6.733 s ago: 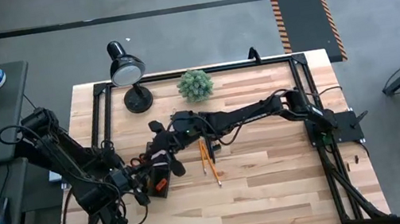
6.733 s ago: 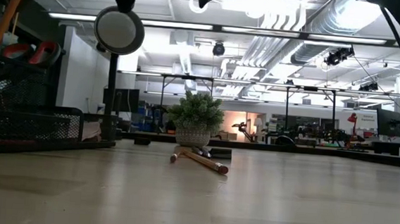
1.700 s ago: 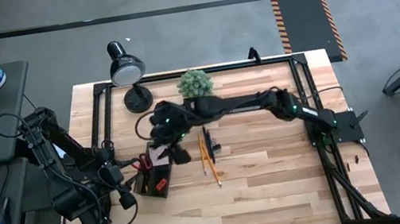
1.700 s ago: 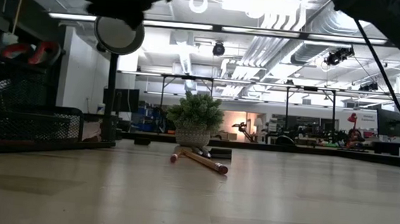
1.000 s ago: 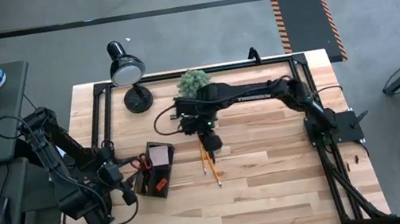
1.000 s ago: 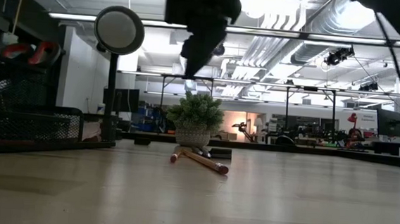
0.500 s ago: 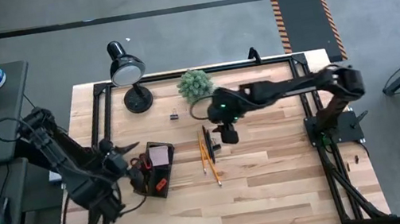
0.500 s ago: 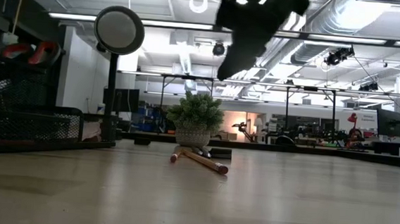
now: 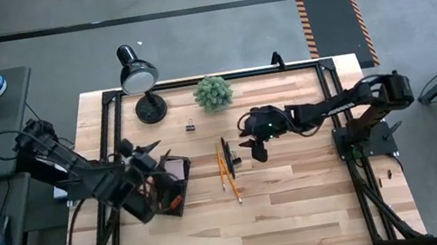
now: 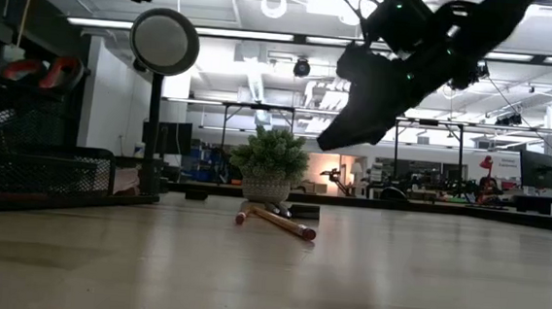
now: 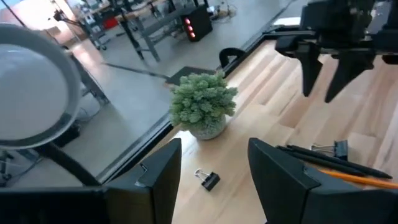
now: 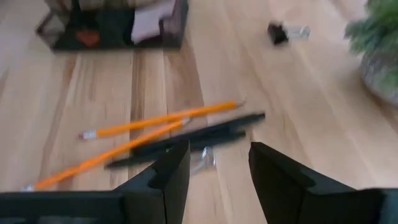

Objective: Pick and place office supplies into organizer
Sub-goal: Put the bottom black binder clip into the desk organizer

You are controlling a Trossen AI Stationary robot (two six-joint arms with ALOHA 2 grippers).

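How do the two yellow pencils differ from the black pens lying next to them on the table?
The pencils are orange-yellow with pale ends; the pens are dark all over. In the right wrist view the two pencils splay apart at a slight angle, while the pens lie close together, almost as one bar. In the high view the pencils reach nearer the table's front edge than the pens. Both are thin, lie flat on the wood, and sit outside the organizer.

No legible txt, labels or nos. anywhere.
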